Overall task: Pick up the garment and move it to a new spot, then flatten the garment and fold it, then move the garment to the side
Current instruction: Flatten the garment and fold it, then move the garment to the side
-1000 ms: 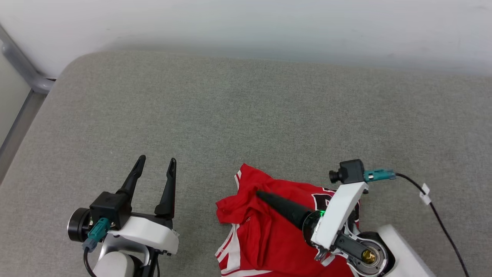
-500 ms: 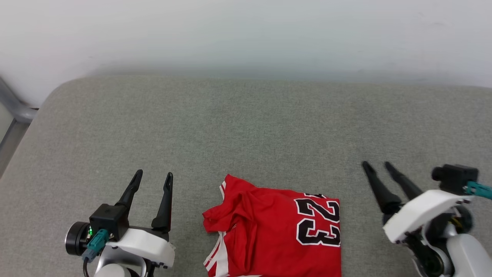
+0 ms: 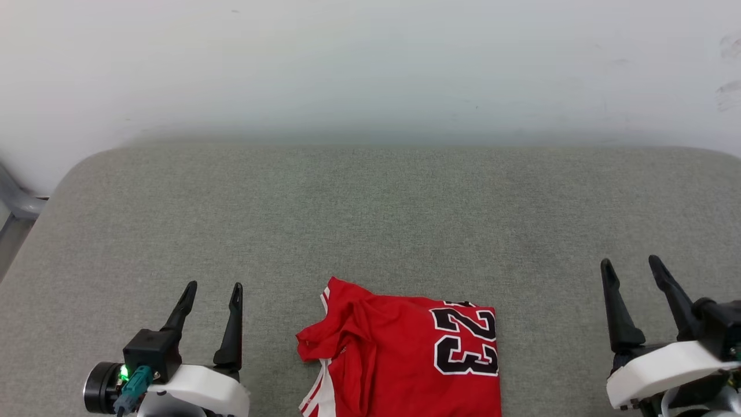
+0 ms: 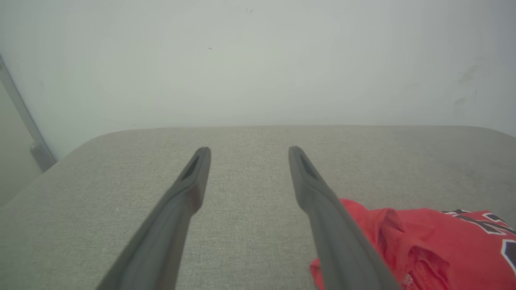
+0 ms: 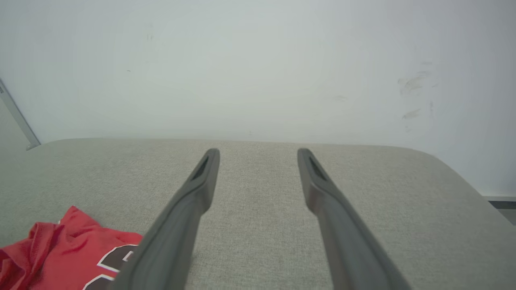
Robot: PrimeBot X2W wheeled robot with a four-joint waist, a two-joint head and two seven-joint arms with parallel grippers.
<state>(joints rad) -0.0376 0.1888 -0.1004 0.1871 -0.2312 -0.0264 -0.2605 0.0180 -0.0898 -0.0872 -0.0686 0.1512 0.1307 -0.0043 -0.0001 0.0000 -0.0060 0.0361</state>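
**Red garment (image 3: 405,353) lies near the front of the bench, both grippers apart from it**

The garment lies on the grey padded bench (image 3: 370,220), close to the front edge and a little right of the middle in the head view. It lies in a rough rectangle. A black, white-outlined "23" faces up on its right half, and the bottom of the picture cuts off its lower part. Its left side is rumpled, with a bunched fold sticking out towards the left. A strip of white-and-red striped trim shows at the lower left, possibly a sleeve edge.

The left gripper (image 3: 213,286) is at the lower left, just beside the garment's rumpled side and clear of it. Its fingers (image 4: 193,181) are spread, with bare bench between them. In the left wrist view the red cloth shows at the lower right, partly behind one finger.

The right gripper (image 3: 631,262) is at the lower right, well apart from the garment. Its fingers (image 5: 201,181) are likewise spread and grasp nothing. In the right wrist view the garment is at the lower left.

A pale wall (image 3: 370,69) rises behind the bench, and a grey metal rail (image 3: 14,200) shows at the far left.
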